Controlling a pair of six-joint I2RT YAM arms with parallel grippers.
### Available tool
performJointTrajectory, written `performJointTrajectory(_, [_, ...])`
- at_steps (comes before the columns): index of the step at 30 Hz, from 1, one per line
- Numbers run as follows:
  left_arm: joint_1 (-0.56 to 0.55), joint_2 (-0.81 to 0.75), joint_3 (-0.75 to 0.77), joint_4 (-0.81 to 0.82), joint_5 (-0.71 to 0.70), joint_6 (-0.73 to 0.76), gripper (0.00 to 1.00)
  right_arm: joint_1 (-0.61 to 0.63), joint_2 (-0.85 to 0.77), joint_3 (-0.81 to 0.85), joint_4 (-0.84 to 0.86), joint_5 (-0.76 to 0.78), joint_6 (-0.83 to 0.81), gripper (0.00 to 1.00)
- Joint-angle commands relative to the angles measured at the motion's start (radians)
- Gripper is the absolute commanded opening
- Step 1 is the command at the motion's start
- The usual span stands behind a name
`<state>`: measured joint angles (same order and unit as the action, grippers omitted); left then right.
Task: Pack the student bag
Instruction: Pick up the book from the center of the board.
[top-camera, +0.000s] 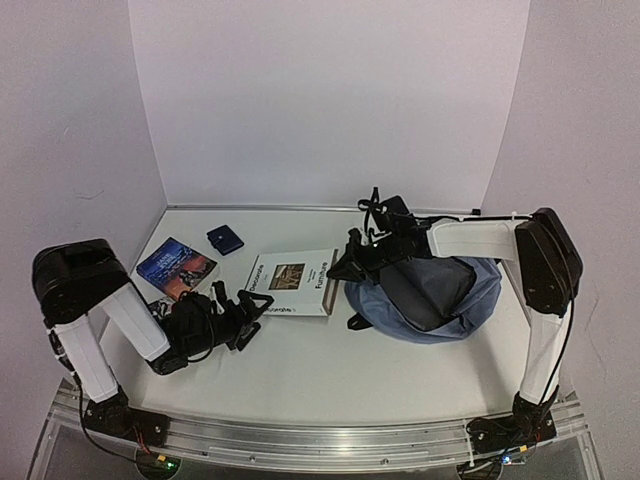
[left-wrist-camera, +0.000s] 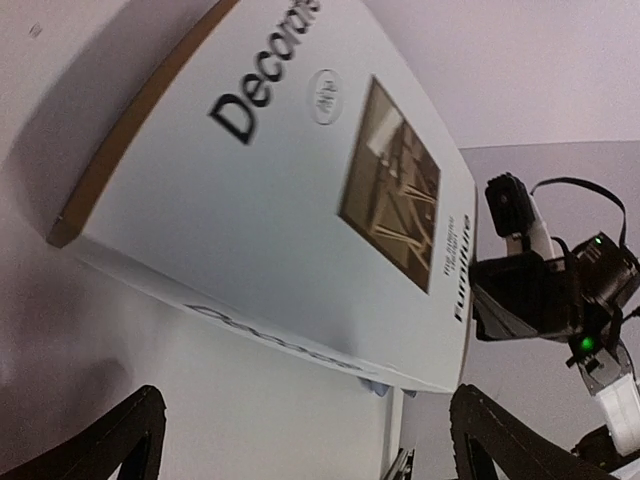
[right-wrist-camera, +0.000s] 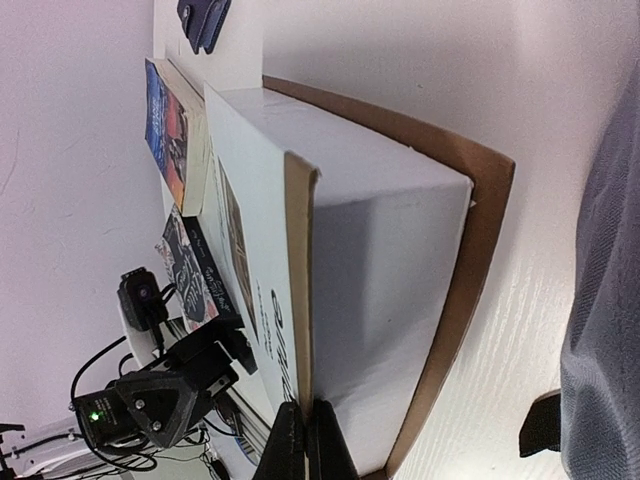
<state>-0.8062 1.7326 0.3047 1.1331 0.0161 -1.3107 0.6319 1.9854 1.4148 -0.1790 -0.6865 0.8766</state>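
The slate-blue student bag (top-camera: 440, 290) lies at the right of the table, and its fabric shows at the right edge of the right wrist view (right-wrist-camera: 605, 300). A white hardcover book (top-camera: 290, 283) lies left of it. My right gripper (top-camera: 345, 267) is at the book's right edge. In the right wrist view it (right-wrist-camera: 305, 445) is shut on the front cover (right-wrist-camera: 250, 250), which is closed against the page block (right-wrist-camera: 390, 260). My left gripper (top-camera: 255, 305) is open and empty at the book's near left corner. The book (left-wrist-camera: 300, 200) lies just ahead of its spread fingers (left-wrist-camera: 130, 430).
A blue paperback (top-camera: 175, 265) and a small dark blue wallet (top-camera: 225, 240) lie at the back left. A dark book with pink print (right-wrist-camera: 190, 275) lies by the left arm. White walls enclose the table on three sides.
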Motion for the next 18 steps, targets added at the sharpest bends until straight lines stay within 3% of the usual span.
performJointTrajectory(1, [-0.004,0.216,0.051,0.369,-0.022,-0.189,1.00,0.013,-0.051,-0.011,0.069,-0.006,0.024,0.00])
performJointTrajectory(13, [-0.013,0.284,0.104,0.370,-0.117,-0.213,0.99,0.026,-0.067,-0.061,0.109,-0.020,0.052,0.00])
performJointTrajectory(18, [-0.012,0.254,0.086,0.371,-0.176,-0.182,0.90,0.026,-0.073,-0.089,0.122,-0.028,0.070,0.00])
